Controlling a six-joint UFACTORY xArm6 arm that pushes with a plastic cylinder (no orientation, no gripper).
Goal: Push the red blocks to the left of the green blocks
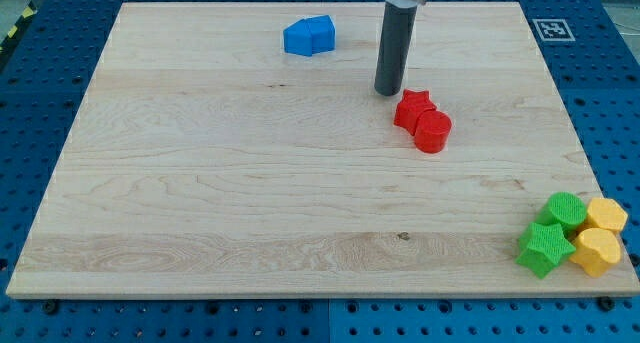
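1. My tip (387, 91) rests on the wooden board (200, 203), just to the upper left of the red star block (411, 108); whether it touches the star I cannot tell. The rod carries no fingers, so nothing is open, closed or gripped.
2. The red cylinder block (433, 132) touches the red star on its lower right.
3. The green cylinder block (565, 212) and green star block (544, 248) sit at the board's lower right corner, well apart from the red pair, which lies to their upper left.
4. Two yellow blocks (603, 234) adjoin the greens on the view's right.
5. Two blue blocks (308, 35) stand touching near the top edge.
6. Markings: a black-and-white square code tag (550, 29) at the top right corner; no readable text.
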